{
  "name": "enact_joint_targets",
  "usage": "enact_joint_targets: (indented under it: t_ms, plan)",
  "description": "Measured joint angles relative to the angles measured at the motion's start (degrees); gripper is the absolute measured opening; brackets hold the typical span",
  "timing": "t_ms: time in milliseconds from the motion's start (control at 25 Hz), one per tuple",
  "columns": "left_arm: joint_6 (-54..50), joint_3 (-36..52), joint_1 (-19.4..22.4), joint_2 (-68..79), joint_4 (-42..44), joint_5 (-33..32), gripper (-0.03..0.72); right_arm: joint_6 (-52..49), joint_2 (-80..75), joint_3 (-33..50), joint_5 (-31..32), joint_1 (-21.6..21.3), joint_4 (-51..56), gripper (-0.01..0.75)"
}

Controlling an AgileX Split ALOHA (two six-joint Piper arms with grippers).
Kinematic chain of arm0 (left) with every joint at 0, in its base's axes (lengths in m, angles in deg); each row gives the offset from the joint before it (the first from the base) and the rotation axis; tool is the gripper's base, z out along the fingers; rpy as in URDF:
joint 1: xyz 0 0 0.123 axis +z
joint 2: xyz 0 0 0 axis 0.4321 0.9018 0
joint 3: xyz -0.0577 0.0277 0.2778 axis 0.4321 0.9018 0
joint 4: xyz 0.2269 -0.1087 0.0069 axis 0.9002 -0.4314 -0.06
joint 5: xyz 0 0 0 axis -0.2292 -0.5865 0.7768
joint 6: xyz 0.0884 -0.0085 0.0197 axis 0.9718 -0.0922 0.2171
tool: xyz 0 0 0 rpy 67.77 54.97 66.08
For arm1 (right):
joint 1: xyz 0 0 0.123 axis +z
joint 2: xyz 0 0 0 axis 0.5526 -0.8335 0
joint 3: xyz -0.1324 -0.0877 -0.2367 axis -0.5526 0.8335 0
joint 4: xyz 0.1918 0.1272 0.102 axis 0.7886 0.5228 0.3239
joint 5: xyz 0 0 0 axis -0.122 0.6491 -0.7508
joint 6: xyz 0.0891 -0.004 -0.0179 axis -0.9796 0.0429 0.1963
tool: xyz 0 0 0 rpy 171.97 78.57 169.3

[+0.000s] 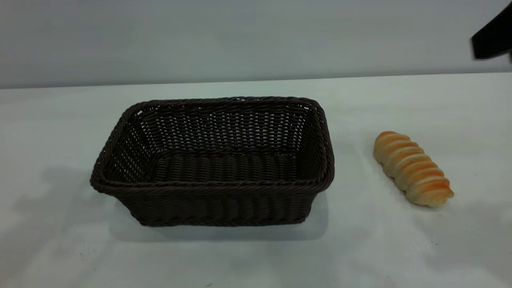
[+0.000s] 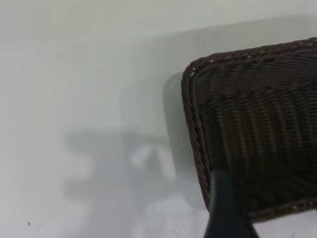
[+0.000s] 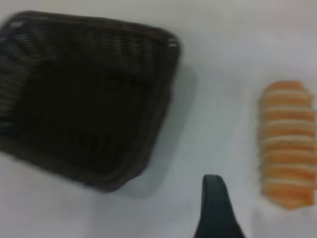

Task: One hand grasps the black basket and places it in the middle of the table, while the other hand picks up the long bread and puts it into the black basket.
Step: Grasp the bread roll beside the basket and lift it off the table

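Observation:
The black basket (image 1: pixel 216 160) stands upright and empty at the middle of the table (image 1: pixel 60 248). The long bread (image 1: pixel 413 169) lies on the table to its right, well apart from it. My left gripper (image 2: pixel 277 218) hovers over a basket corner (image 2: pixel 257 124); one finger (image 2: pixel 225 208) shows, the other lies beyond the frame edge, so the jaws stand wide and empty. My right gripper (image 3: pixel 272 218) hangs above the table to the right of the bread (image 3: pixel 288 144), open and empty, with one finger (image 3: pixel 214 208) showing. A dark part of the right arm (image 1: pixel 494 36) shows at the exterior view's top right.
A plain grey wall (image 1: pixel 240 36) rises behind the table's far edge. Bare tabletop lies left of the basket, in front of it, and around the bread.

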Motion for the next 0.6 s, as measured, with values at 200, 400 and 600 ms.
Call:
enact_joint_targets:
  t_ms: [200, 400, 600]
  plan:
    - [-0.05, 0.1, 0.0, -4.98, 0.04, -2.33, 0.472, 10.25, -15.89, -5.84, -3.09, 0.0, 5.02, 0.492]
    - [-0.12, 0.1, 0.0, -6.56, 0.04, -4.21, 0.457, 27.52, -28.6, -9.61, -5.78, 0.0, 17.52, 0.492]
    - [-0.12, 0.1, 0.0, -6.56, 0.06, -7.59, 0.457, 48.92, -37.46, -10.51, -5.39, 0.0, 37.16, 0.492]
